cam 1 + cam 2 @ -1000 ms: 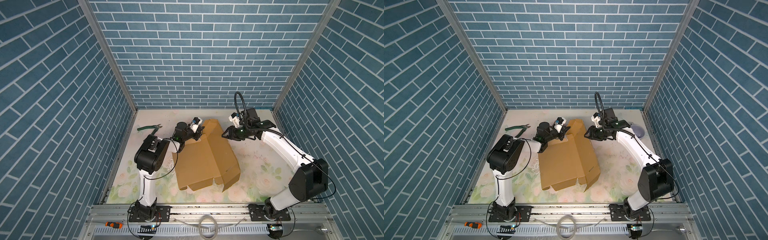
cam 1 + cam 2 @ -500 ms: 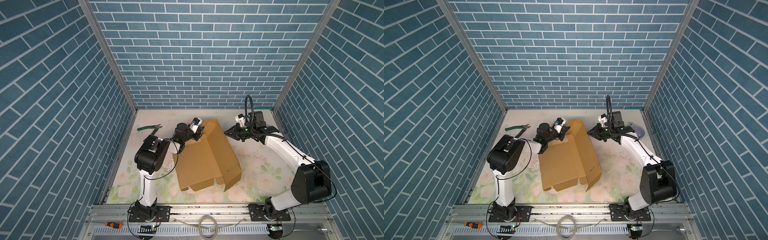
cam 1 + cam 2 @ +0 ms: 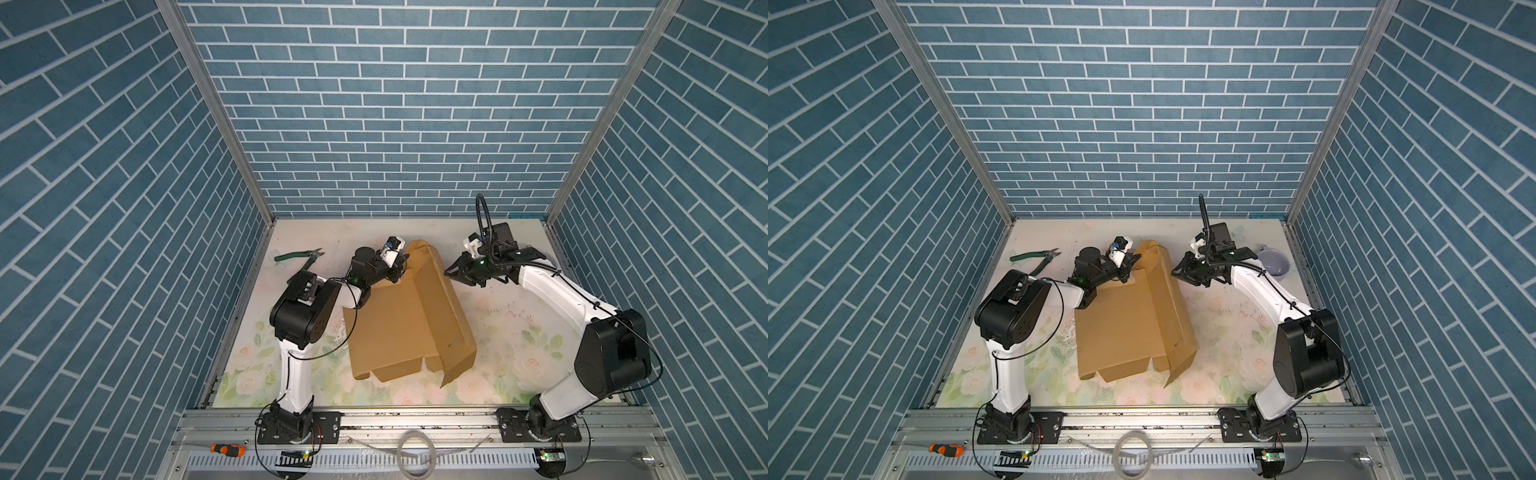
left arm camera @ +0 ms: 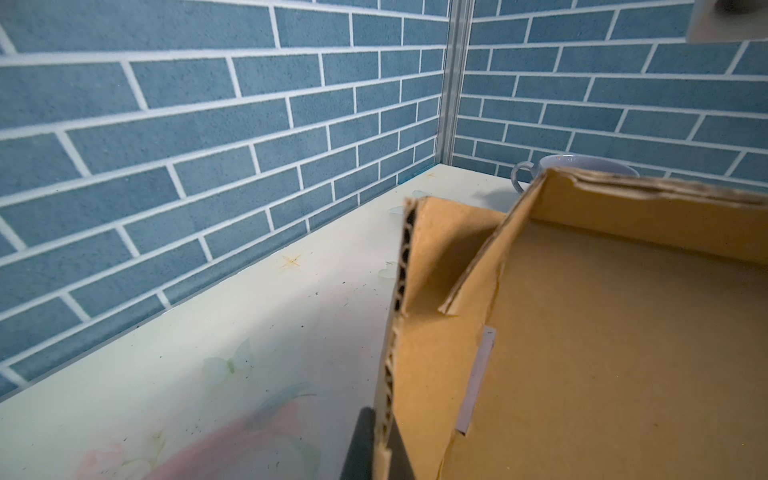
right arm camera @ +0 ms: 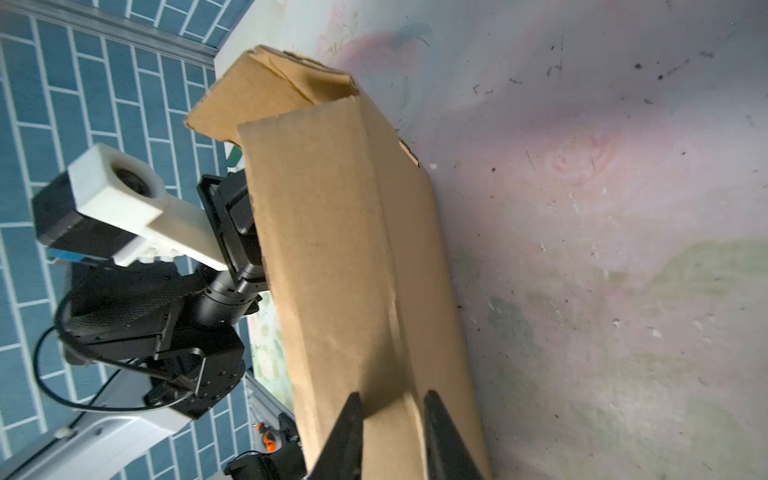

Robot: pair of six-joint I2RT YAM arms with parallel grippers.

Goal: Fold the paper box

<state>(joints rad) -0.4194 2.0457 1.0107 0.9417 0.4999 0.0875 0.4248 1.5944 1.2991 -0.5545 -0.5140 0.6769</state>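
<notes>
The paper box (image 3: 399,324) (image 3: 1125,328) is brown cardboard lying mid-table, its base flat. Its right side wall (image 5: 332,249) is folded up and over, and its far flaps stand raised. My left gripper (image 3: 399,272) (image 3: 1128,272) is at the box's far left corner. In the left wrist view it (image 4: 380,440) is shut on the corrugated edge of an upright flap (image 4: 419,332). My right gripper (image 3: 448,272) (image 3: 1175,272) is at the far end of the folded right wall. Its jaws are open, and that wall's ridge shows in the gap (image 5: 392,399).
Green-handled pliers (image 3: 299,257) (image 3: 1036,257) lie at the back left. A pale cup (image 3: 1273,264) (image 4: 582,164) stands at the back right by the wall. An orange-handled screwdriver (image 3: 226,449) lies on the front rail. Brick-patterned walls close in three sides.
My right gripper drew a little to the right, away from the box, then came back to its side wall. The left gripper has stayed still, but the box has shifted slightly left and its right wall has bent further.
</notes>
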